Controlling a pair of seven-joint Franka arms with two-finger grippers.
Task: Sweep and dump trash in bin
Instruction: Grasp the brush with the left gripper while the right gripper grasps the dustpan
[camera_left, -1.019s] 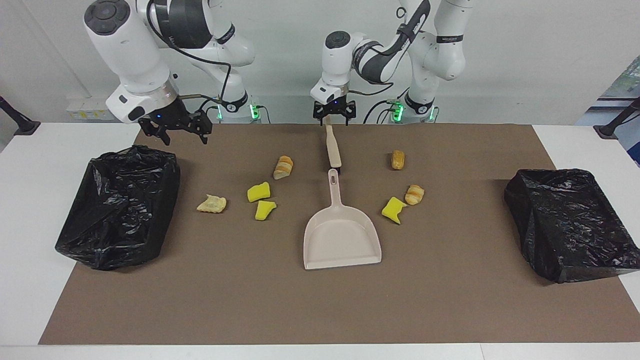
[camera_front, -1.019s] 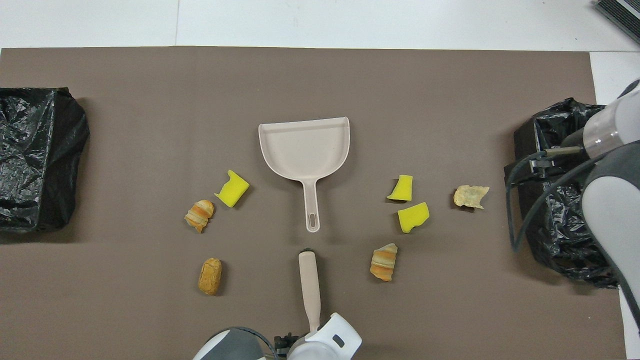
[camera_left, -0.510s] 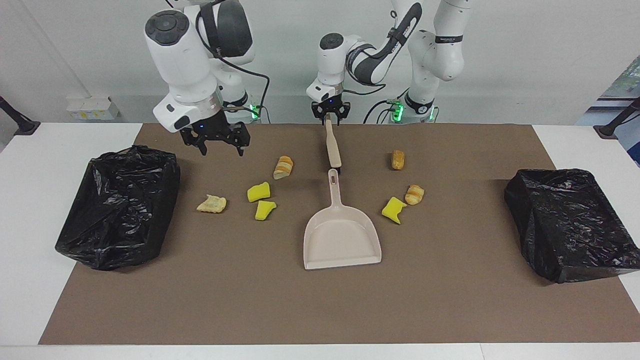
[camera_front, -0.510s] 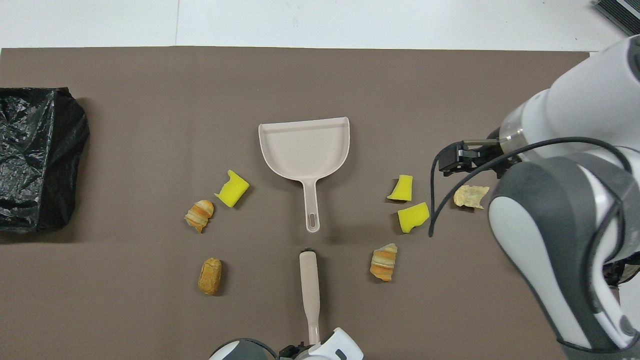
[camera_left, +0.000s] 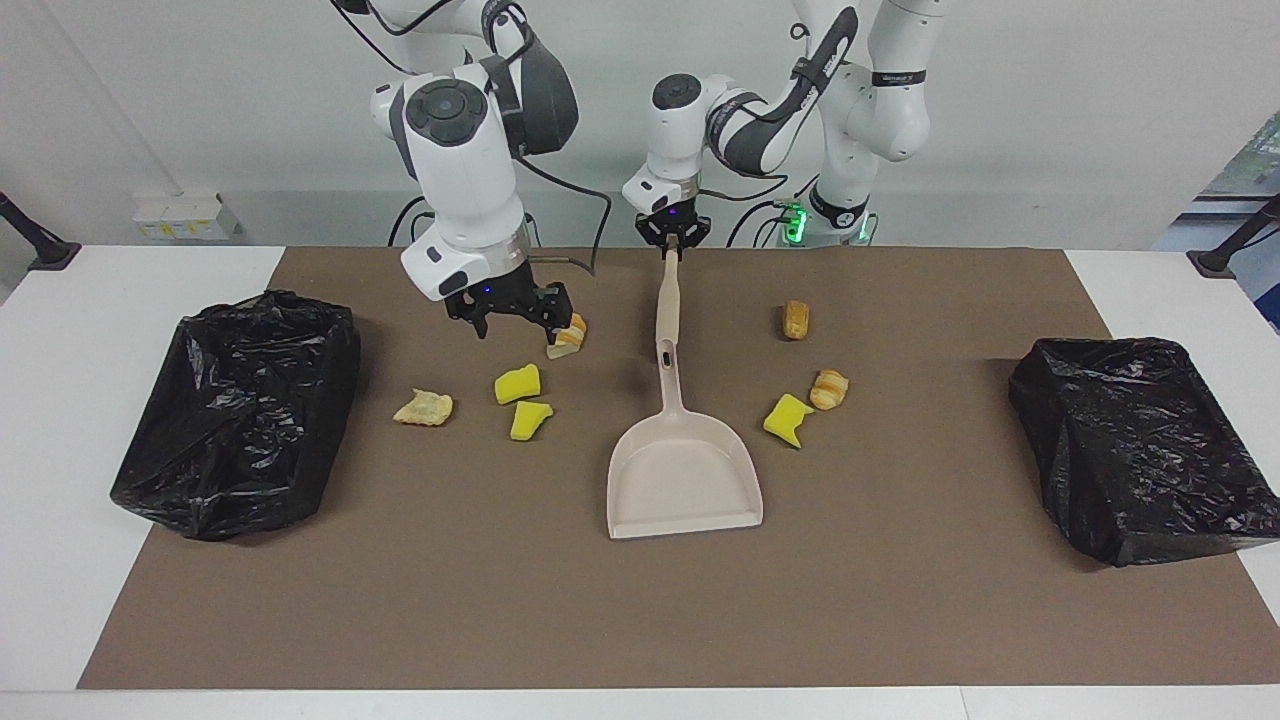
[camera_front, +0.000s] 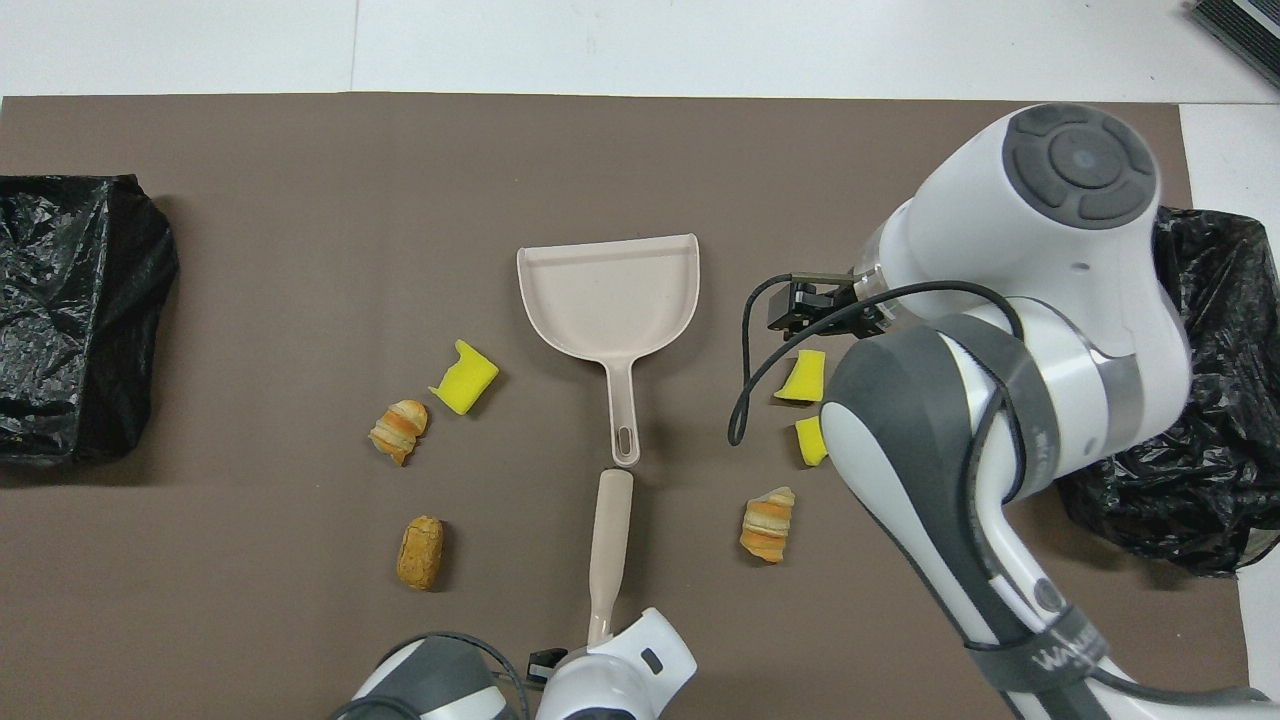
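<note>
The trash lies scattered around the beige dustpan (camera_left: 684, 480) (camera_front: 608, 300): yellow sponge chunks (camera_left: 517, 383) (camera_left: 528, 420) (camera_left: 787, 418), bread pieces (camera_left: 568, 335) (camera_left: 796, 318) (camera_left: 829, 388) and a tan scrap (camera_left: 424, 407). My left gripper (camera_left: 672, 240) is shut on the handle end of the beige brush (camera_left: 667, 310) (camera_front: 610, 545), whose other end is by the dustpan's handle. My right gripper (camera_left: 518, 325) is open, high over two of the sponge chunks. In the overhead view the right arm hides the tan scrap and part of one sponge chunk (camera_front: 810, 440).
Two bins lined with black bags stand on the brown mat (camera_left: 640, 620), one at the right arm's end (camera_left: 240, 410) (camera_front: 1190, 450) and one at the left arm's end (camera_left: 1140, 440) (camera_front: 70, 310). White table edge surrounds the mat.
My left gripper closed on the brush handle and shifted the brush toward the dustpan handle. My right arm swung from the bin toward the middle, coming over two of the sponge chunks.
</note>
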